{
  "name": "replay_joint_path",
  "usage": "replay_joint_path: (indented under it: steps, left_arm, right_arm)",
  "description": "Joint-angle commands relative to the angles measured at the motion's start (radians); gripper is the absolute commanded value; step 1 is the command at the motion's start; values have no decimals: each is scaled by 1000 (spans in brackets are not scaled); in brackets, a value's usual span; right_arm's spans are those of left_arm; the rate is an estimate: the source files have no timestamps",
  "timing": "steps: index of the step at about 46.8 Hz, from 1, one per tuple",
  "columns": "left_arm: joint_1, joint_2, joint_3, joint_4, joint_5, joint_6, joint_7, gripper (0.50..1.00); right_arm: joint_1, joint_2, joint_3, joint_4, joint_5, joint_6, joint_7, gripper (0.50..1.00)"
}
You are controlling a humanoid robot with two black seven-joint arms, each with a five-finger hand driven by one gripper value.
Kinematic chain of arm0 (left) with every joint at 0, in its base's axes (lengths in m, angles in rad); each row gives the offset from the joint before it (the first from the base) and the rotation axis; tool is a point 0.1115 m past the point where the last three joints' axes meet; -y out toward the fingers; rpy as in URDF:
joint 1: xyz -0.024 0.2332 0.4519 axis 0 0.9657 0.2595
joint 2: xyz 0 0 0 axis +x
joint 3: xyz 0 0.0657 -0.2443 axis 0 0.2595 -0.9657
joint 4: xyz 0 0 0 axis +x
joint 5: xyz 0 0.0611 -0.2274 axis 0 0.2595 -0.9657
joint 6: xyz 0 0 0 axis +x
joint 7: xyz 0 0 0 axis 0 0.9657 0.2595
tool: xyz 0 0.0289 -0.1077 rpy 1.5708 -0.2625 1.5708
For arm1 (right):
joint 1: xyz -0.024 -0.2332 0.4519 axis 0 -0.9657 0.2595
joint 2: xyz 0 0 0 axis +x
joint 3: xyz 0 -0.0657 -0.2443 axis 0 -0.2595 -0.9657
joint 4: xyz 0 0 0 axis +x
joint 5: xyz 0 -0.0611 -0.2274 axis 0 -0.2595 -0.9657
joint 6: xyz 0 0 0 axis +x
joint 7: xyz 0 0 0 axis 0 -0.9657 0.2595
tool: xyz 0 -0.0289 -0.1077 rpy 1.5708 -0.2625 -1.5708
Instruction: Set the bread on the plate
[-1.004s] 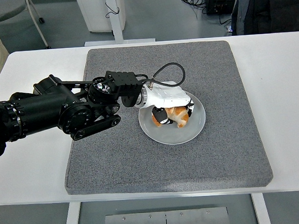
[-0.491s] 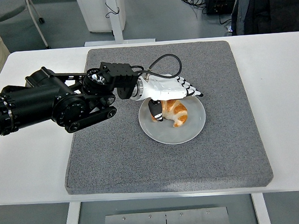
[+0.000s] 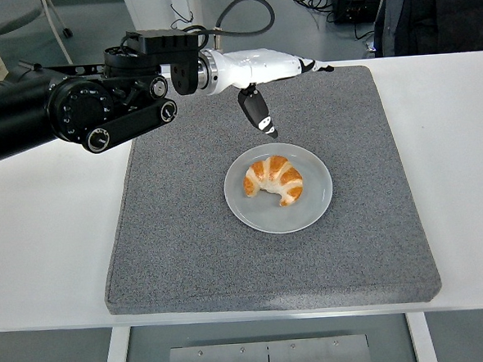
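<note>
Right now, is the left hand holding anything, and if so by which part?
Nothing is held. The left hand is open above the mat's far side, fingers extended, and the croissant lies free on the plate.

A bulky black left arm (image 3: 65, 110) is seen in the upper left of the frame, built of rounded housings with silver circular joint caps and small screws. A boxy black wrist block is set at its end. The left hand (image 3: 259, 69) is covered in glossy white shell, with black fingertips. A thick grey-black cable (image 3: 243, 4) is looped above the wrist.
</note>
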Motion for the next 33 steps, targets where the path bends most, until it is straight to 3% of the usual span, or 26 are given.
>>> replay_joint_path:
  steps: [1,19,33]
  left_arm:
    - [12,12,-38,12,-82,0,4,1000]
    - [33,84,-77,27,-367,2,2,1000]
    - [145,123,-235,81,-508,2,4,1000]
  right_arm:
    - [0,0,0,0,0,0,0,1000]
    - [0,0,0,0,0,0,0,1000]
    - [0,0,0,0,0,0,0,1000]
